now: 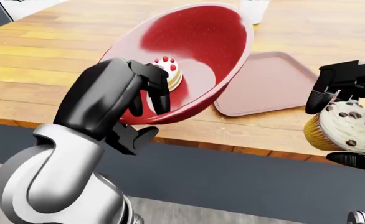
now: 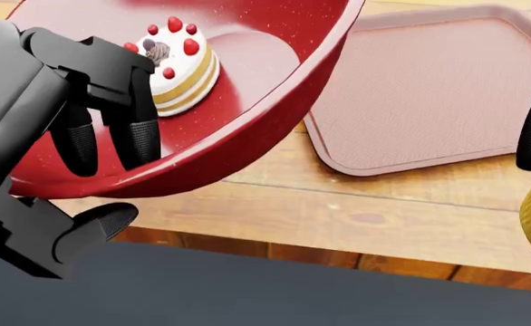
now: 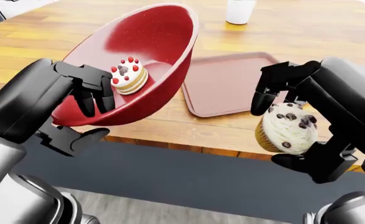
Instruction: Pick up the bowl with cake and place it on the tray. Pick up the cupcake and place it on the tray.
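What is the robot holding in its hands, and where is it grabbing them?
The left hand pinches the red bowl with cake by its near rim. The right hand grips the cupcake top and bottom.

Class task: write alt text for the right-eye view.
The left robot hand grips a tilted red bowl holding a cake, while the right robot hand holds a cupcake; an empty tray lies between them on the wooden table.
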Controlling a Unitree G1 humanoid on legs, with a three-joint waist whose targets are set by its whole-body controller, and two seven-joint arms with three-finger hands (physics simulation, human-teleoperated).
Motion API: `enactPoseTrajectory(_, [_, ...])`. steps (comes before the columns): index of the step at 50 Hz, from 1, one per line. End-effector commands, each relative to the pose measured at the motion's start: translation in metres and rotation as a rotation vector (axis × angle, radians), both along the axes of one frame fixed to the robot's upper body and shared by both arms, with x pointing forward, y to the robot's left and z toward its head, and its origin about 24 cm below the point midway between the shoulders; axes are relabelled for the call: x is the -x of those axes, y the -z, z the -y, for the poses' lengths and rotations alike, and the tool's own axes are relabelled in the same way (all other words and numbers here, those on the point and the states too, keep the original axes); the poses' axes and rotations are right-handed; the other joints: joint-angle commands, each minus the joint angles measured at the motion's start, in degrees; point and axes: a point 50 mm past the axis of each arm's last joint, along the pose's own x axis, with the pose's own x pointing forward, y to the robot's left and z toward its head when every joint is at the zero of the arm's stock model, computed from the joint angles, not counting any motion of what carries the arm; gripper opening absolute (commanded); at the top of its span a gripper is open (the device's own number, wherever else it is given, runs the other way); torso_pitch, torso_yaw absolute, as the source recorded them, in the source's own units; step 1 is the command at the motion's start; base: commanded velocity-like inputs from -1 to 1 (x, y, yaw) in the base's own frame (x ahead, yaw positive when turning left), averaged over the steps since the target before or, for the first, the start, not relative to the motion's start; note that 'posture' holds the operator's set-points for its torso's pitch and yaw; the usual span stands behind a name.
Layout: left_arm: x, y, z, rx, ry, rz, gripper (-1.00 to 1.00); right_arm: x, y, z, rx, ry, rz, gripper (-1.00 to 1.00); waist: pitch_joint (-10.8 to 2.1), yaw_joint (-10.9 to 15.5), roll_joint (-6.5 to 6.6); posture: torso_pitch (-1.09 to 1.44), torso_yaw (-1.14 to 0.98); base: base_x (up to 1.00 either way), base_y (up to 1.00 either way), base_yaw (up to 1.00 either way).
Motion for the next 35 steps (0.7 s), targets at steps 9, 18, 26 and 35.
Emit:
enactPoseTrajectory(9, [0.0048, -0.0098, -0.0041, 0.019, -0.013, 0.078, -1.00, 0.0052, -0.0108, 0.0021, -0.002, 0.042, 0.085, -1.00, -2.14, -0.18, 2.17, 0.00, 0.00, 0.08, -0.08, 0.00])
enactPoseTrajectory(18, [0.0052, -0.0091, -0.0044, 0.019, -0.013, 0.077, -1.00, 0.0038, -0.0096, 0.0025, -0.003, 0.044, 0.090, -1.00, -3.15, -0.54, 5.47, 0.00, 0.00, 0.50, -0.31, 0.00])
enactPoseTrajectory(26, [0.0069, -0.0105, -0.0044, 0.016, -0.012, 0.078, -1.00, 0.0038, -0.0085, 0.0019, -0.001, 0.042, 0.085, -1.00, -3.75, 0.61, 3.68, 0.00, 0.00, 0.55, -0.47, 0.00])
enactPoseTrajectory(35, [0.0087, -0.0146, -0.0053, 0.019, -0.014, 0.086, -1.00, 0.0071, -0.0100, 0.0037, -0.002, 0.044, 0.087, -1.00, -4.12, -0.85, -1.50, 0.00, 0.00, -0.03, -0.32, 0.00])
